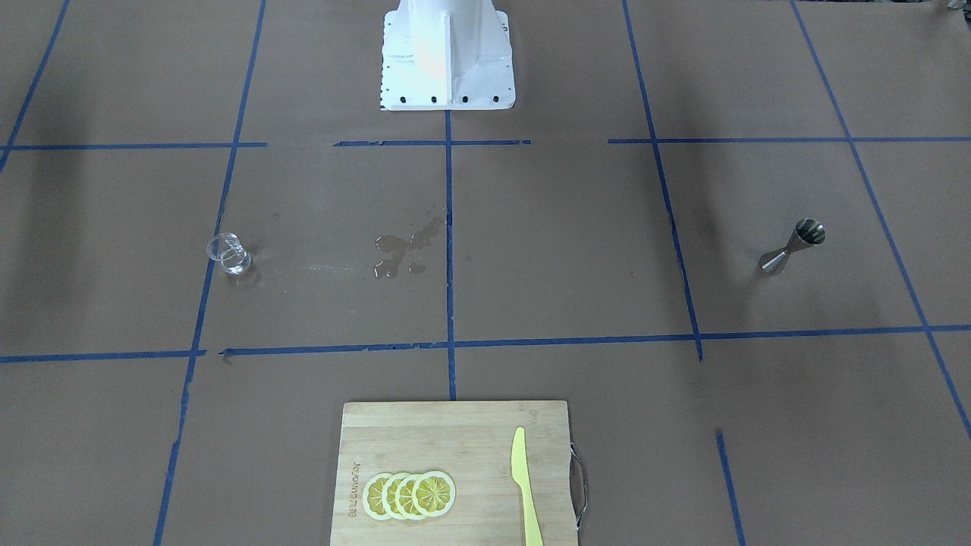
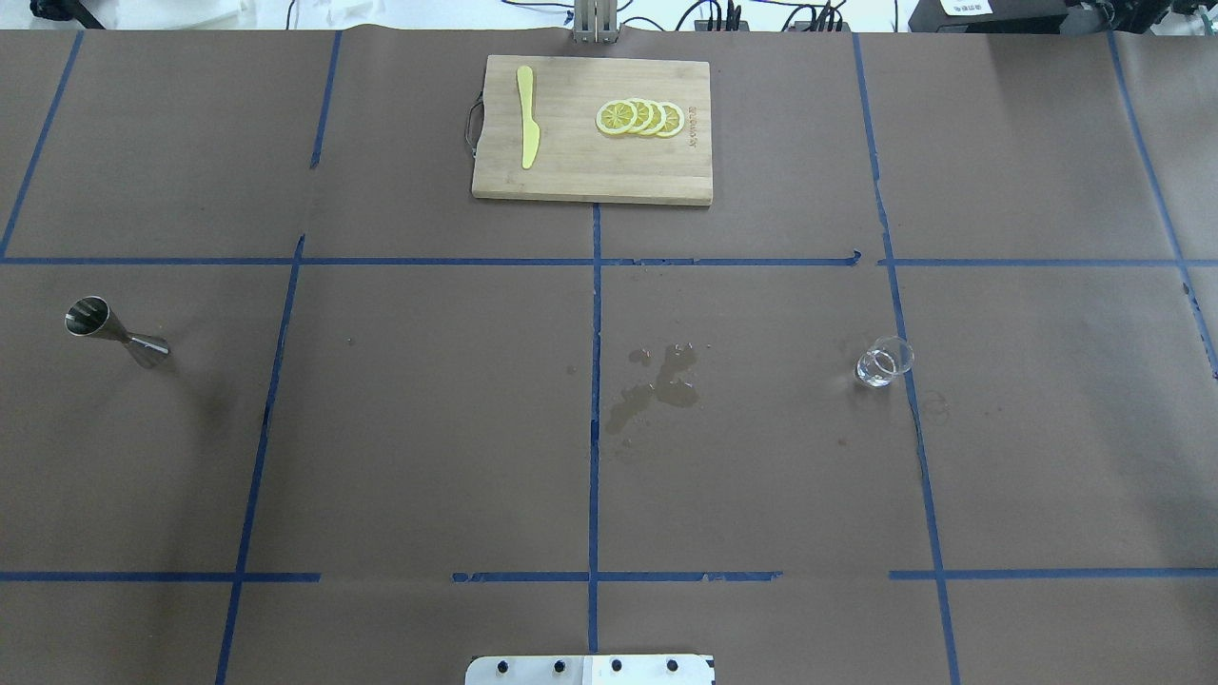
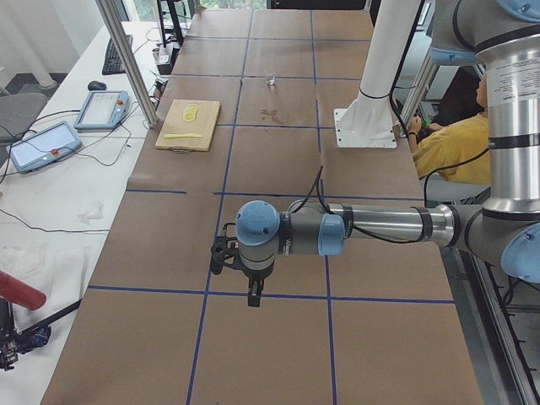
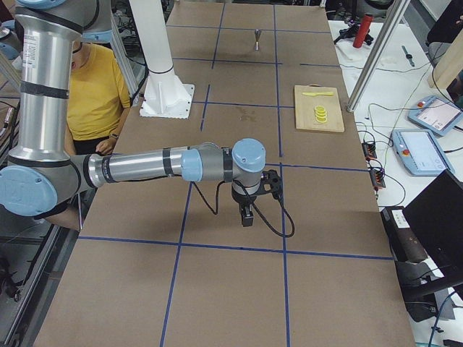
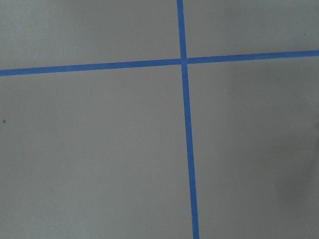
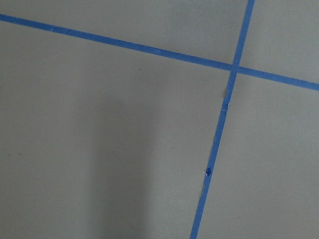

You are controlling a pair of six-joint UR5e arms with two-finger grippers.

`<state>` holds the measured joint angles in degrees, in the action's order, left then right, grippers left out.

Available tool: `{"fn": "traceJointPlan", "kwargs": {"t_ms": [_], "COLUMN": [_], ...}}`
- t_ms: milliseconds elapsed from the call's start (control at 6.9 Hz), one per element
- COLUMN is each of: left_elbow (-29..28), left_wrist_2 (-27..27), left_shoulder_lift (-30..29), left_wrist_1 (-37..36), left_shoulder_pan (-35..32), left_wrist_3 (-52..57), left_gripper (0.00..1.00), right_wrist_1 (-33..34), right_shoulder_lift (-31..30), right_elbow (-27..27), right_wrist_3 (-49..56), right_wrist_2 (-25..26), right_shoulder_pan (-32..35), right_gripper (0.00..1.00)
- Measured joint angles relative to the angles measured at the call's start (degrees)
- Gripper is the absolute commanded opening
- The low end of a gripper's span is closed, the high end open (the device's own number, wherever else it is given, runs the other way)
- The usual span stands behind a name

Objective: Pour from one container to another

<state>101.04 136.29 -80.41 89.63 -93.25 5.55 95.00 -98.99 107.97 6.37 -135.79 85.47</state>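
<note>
The small clear glass cup (image 1: pixel 229 254) (image 2: pixel 884 362) stands upright on the brown paper on the robot's right side, with a little liquid in its bottom. The steel hourglass jigger (image 1: pixel 793 246) (image 2: pixel 116 331) stands far off on the robot's left side, seen small in the exterior right view (image 4: pixel 257 39). Neither gripper is near them. My left gripper (image 3: pixel 254 295) hangs over the table's left end and my right gripper (image 4: pixel 247 215) over its right end. Each shows only in a side view, so I cannot tell whether either is open or shut. Both wrist views show only paper and blue tape.
A wet spill (image 1: pixel 402 254) (image 2: pixel 657 385) lies near the table's middle between cup and jigger. A wooden cutting board (image 2: pixel 571 171) at the far edge carries lemon slices (image 2: pixel 640 117) and a yellow knife (image 2: pixel 526 116). The white robot base (image 1: pixel 447 53) stands at the near edge.
</note>
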Motion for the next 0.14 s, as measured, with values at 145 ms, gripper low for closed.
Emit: {"fn": "traceJointPlan", "kwargs": {"t_ms": [145], "left_elbow": [-0.09], "left_wrist_2": [-0.01], "left_shoulder_lift": [-0.01], "left_wrist_1": [0.1], "left_shoulder_pan": [0.0], "left_wrist_3": [-0.01], "left_gripper": [1.0], "right_wrist_1": [0.01], "right_shoulder_lift": [-0.03], "right_elbow": [0.01], "right_wrist_3": [0.03], "right_wrist_2": [-0.02], "right_shoulder_pan": [0.08], "right_gripper": [1.0]}}
